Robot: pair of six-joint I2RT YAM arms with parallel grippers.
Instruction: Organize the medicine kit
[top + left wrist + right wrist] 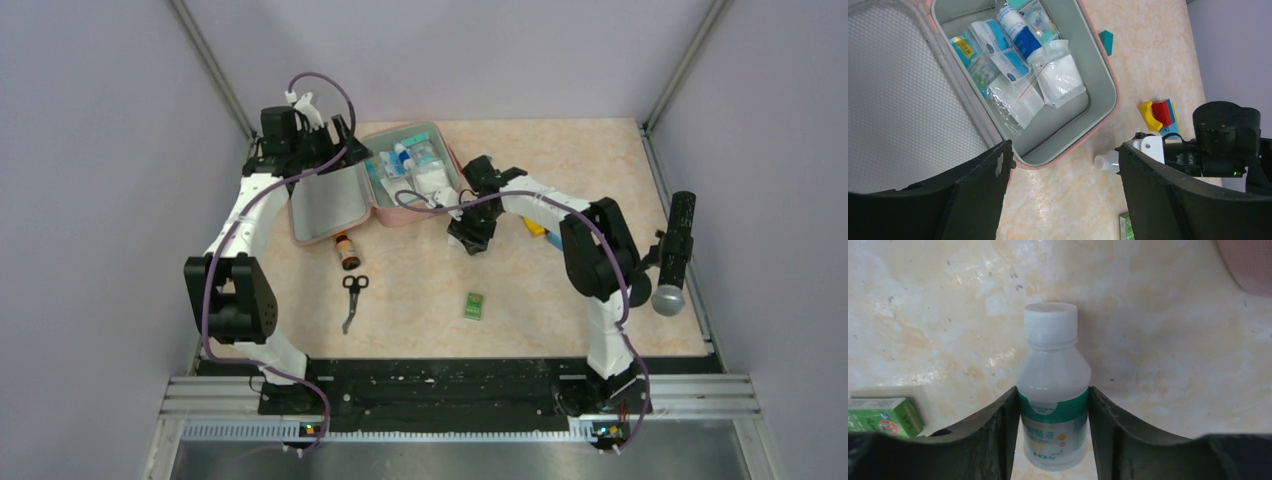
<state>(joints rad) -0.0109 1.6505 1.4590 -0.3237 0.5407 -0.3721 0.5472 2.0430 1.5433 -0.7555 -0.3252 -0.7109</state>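
The pink medicine kit (330, 232) lies open at the back of the table. Its mesh lid (893, 100) is on the left. Its grey-green base (1100, 75) holds several packets and a blue-and-white bottle (1019, 31). My left gripper (345, 135) is open and empty above the kit's back left; in its wrist view (1063, 160) the fingers straddle the kit's corner. My right gripper (465, 228) is just right of the kit and shut on a white bottle with a green label (1053, 390). The bottle's cap (1106, 162) points towards the kit.
A brown bottle (346, 250), scissors (353, 298) and a small green box (474, 305) lie on the table in front of the kit. Coloured blocks (1158, 112) sit behind the right arm, and a teal block (1106, 40) lies beside the kit. A black microphone-like rod (675, 255) stands at the right edge.
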